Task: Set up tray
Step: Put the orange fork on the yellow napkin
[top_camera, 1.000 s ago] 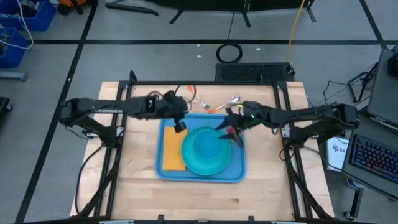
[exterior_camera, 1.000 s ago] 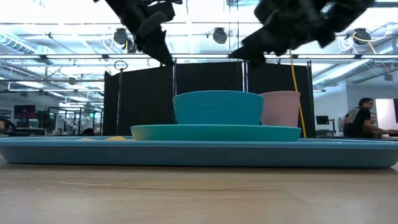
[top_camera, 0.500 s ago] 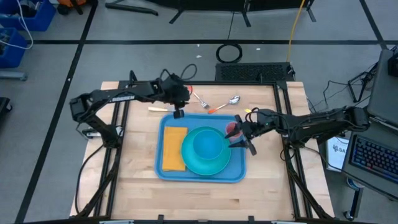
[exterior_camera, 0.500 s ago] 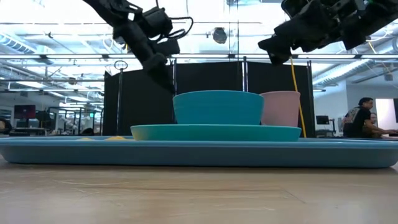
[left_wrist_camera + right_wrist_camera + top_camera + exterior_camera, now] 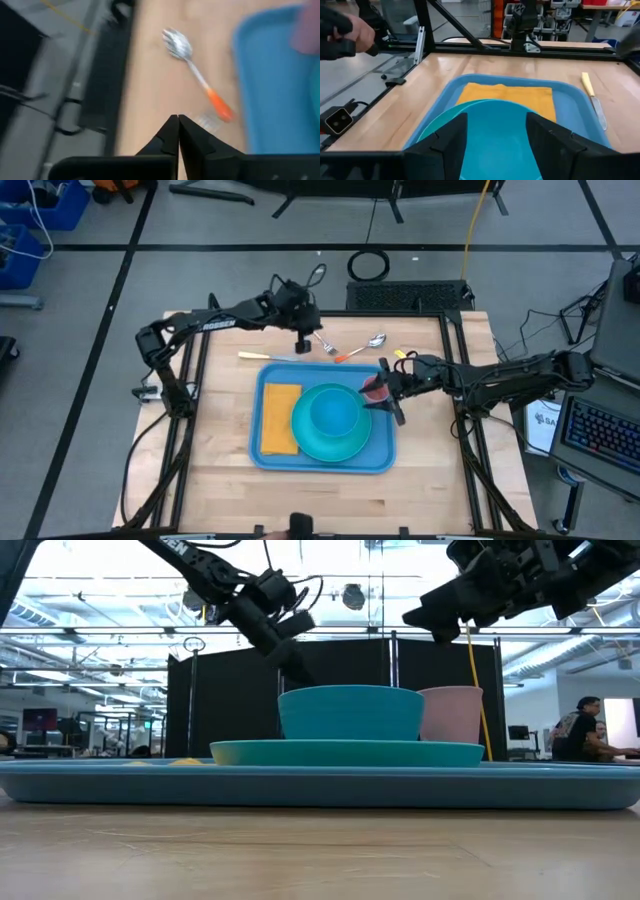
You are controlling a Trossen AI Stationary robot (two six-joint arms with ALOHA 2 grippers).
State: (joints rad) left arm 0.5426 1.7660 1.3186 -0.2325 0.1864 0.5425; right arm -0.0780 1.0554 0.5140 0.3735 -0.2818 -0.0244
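While left gripper (image 5: 303, 347) hovers closed beyond tray (image 5: 272, 456), right gripper (image 5: 388, 398) gapes over it.

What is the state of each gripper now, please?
Left gripper: shut, holding nothing, above the table behind the tray.
Right gripper: open, empty, over the tray.

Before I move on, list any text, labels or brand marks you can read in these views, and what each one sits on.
Left arm: white lettering along its link in the high view, too small to read.
Sheet right of the table: dark print starting "SA", the rest unreadable.
Tray, plate, bowl, cup, napkin: no text visible.
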